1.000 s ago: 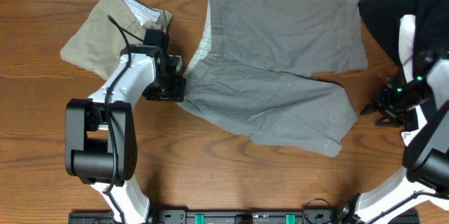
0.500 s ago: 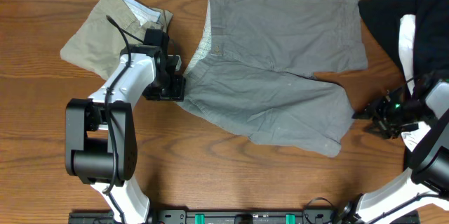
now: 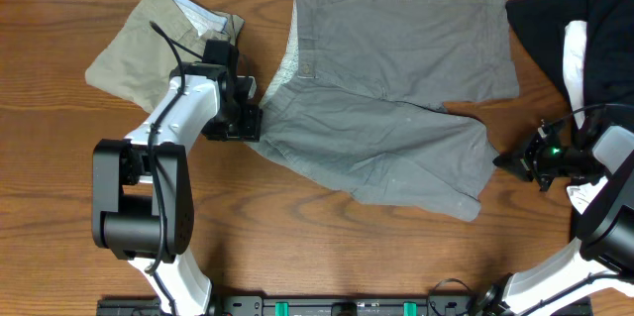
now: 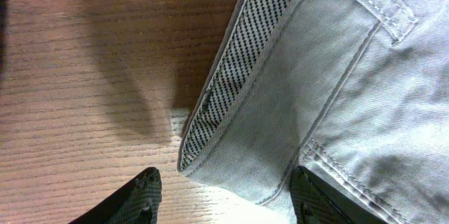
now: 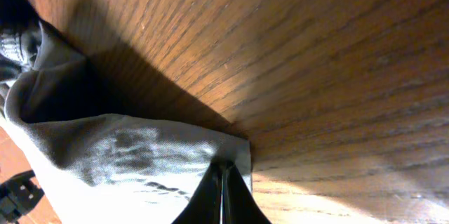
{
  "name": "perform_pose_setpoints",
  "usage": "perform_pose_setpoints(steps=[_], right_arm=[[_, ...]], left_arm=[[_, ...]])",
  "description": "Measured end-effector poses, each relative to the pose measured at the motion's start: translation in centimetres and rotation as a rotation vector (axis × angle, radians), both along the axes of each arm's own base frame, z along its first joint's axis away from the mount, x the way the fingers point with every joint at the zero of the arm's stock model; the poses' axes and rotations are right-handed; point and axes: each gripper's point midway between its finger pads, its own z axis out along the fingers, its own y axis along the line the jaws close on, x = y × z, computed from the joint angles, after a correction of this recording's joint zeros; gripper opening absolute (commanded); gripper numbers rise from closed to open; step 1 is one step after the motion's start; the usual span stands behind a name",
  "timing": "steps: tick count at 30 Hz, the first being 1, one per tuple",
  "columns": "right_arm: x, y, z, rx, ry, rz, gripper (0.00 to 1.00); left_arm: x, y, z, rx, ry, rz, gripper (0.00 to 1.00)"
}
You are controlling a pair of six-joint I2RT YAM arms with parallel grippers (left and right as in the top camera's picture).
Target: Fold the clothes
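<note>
Medium-grey shorts (image 3: 396,78) lie spread flat at mid-table, waistband to the left and both legs to the right. My left gripper (image 3: 245,121) stands open at the waistband's lower left corner. Its fingertips (image 4: 147,190) straddle the turned-over corner with its checked lining (image 4: 231,76). My right gripper (image 3: 507,163) is at the hem corner of the near leg. In the right wrist view the jaws (image 5: 223,176) are pressed together on the corner of the grey cloth (image 5: 126,154), low against the wood.
Folded khaki-green shorts (image 3: 149,49) lie at the back left, just behind my left arm. A black garment (image 3: 555,19) with a white one (image 3: 575,53) on it is heaped at the back right. Bare wooden table (image 3: 327,247) stretches along the front.
My right gripper has moved left to the hem corner of the near leg and has shut there. The left gripper and the shorts have stayed put.
</note>
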Motion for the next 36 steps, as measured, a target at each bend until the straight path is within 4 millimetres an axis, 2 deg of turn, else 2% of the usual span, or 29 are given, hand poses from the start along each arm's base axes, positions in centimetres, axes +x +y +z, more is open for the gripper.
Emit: perform_pose_setpoints(steps=[3,6,8,9,12,13,16,21,26,31,34,36], right_arm=[[0.2,-0.2,0.7,0.001,-0.003,0.012,0.01],[1.0,-0.8,2.2,-0.026,-0.037,0.033,0.02],[1.3,-1.3,3.5,-0.062,-0.059,0.041,0.24],[1.4,-1.6,3.9,-0.082,-0.065,0.044,0.32],[1.0,-2.0,4.9,-0.128,-0.065,0.057,0.45],[0.9,-2.1,4.8,-0.137,-0.059,0.061,0.49],[0.1,-1.8,3.9,-0.134,-0.035,0.064,0.51],[-2.7,0.5,2.1,-0.052,0.026,0.081,0.57],[-3.8,2.3,0.8,0.012,-0.002,0.090,0.61],[-2.4,2.8,0.9,0.040,-0.121,0.073,0.57],[-2.2,3.0,0.8,0.046,-0.149,0.070,0.40],[-2.4,3.0,0.4,0.042,-0.140,0.065,0.24]], left_arm=[[0.0,0.0,0.0,0.000,0.000,0.000,0.61],[0.0,0.0,0.0,0.000,-0.001,0.000,0.61],[0.0,0.0,0.0,0.000,-0.001,0.000,0.61],[0.0,0.0,0.0,0.000,-0.002,0.000,0.61],[0.1,0.0,0.0,0.000,-0.002,0.000,0.61],[0.1,0.0,0.0,0.000,-0.002,0.000,0.61],[0.1,0.0,0.0,0.000,-0.002,0.000,0.61],[0.1,0.0,0.0,0.000,-0.003,0.000,0.61],[0.1,0.0,0.0,0.000,-0.004,0.000,0.61],[0.1,0.0,0.0,0.000,-0.004,0.000,0.61],[0.1,0.0,0.0,0.000,-0.004,0.000,0.61],[0.1,0.0,0.0,0.000,-0.004,0.000,0.61]])
